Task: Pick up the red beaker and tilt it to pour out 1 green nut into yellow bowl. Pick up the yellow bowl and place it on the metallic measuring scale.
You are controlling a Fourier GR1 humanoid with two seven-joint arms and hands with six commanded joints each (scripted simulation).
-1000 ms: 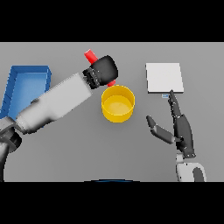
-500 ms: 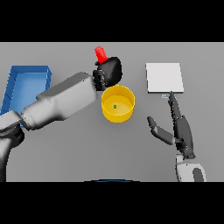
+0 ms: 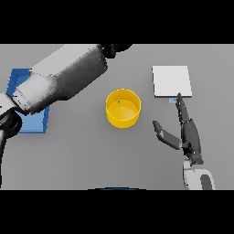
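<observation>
The yellow bowl [image 3: 123, 108], with a green nut [image 3: 119, 102] inside, is left of the scale [image 3: 171, 81]. The left hand [image 3: 116, 47] is mostly cropped; its grip cannot be told. The right hand [image 3: 185, 130] is held relaxed below the scale.

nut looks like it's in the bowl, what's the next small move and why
Probably bring the right hand left toward the yellow bowl. A green nut already lies inside it, so pouring looks done. The bowl stands on the table, apart from the scale, and the right hand is open beside it. The left hand is up at the far edge.
</observation>
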